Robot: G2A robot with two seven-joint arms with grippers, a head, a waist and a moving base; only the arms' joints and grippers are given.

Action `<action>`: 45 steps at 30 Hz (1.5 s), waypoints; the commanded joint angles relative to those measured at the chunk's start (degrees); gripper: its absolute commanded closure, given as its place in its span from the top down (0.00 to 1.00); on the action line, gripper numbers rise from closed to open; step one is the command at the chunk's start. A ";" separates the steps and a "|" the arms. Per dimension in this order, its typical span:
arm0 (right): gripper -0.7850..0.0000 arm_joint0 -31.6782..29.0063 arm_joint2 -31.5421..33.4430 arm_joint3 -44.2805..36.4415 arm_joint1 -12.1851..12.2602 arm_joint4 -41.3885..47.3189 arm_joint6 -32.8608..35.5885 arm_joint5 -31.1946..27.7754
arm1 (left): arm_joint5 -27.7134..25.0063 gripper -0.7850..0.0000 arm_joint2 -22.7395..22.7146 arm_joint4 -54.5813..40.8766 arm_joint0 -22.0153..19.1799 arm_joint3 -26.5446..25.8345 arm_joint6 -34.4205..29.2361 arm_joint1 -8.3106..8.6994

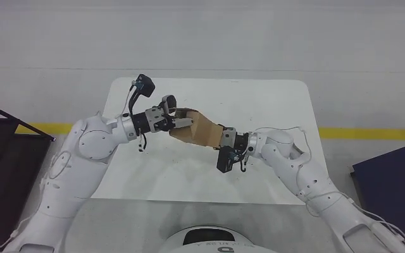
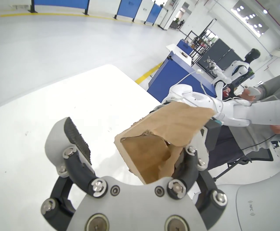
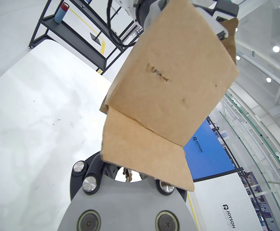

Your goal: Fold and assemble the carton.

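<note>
My left jaws are standing wide open around one end of the carton (image 2: 161,135). The ribbed pad (image 2: 78,142) on one side is hanging well clear of the cardboard. The other finger (image 2: 198,145) is sitting just beside the carton's side wall, and I cannot tell whether it is touching. That end is facing my left wrist, with a creased inner flap (image 2: 146,157) lying across the opening.

At the other end, the carton is running straight out from my right jaws. An outer flap (image 3: 144,153) is bending down over them, and they are closed on the cardboard.

From above, the carton is hanging in the air between my two arms, off the surface and over the middle of the worktop (image 1: 266,95). It is lying aslant: the end by my left arm (image 1: 101,136) is sitting a little nearer the far edge than the end by my right arm (image 1: 285,155).

Beyond the worktop's side edges, a yellow floor line (image 1: 361,133) is running across the pale floor. Farther out, a black rack (image 3: 72,32) is standing with a bottle (image 3: 61,12) on its lower shelf, and blue partitions (image 2: 172,74) are standing on the floor behind my right arm.
</note>
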 commanded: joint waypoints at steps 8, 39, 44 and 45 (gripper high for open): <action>0.00 -0.21 0.26 0.21 0.09 0.72 -1.00 -0.31 | -19.06 1.00 -10.19 7.94 2.25 -4.53 4.98 1.38; 0.00 1.22 -1.21 3.55 -0.65 4.55 -4.28 -1.81 | -24.32 1.00 -8.98 66.15 11.17 -14.10 39.80 0.48; 0.00 1.34 -1.68 3.83 -0.79 4.62 -3.89 -2.17 | -23.45 1.00 -8.27 69.93 11.55 -14.29 42.93 0.58; 0.00 1.37 -1.79 3.84 -0.82 4.60 -3.90 -2.23 | -23.33 1.00 -8.22 70.63 11.53 -14.42 43.44 0.61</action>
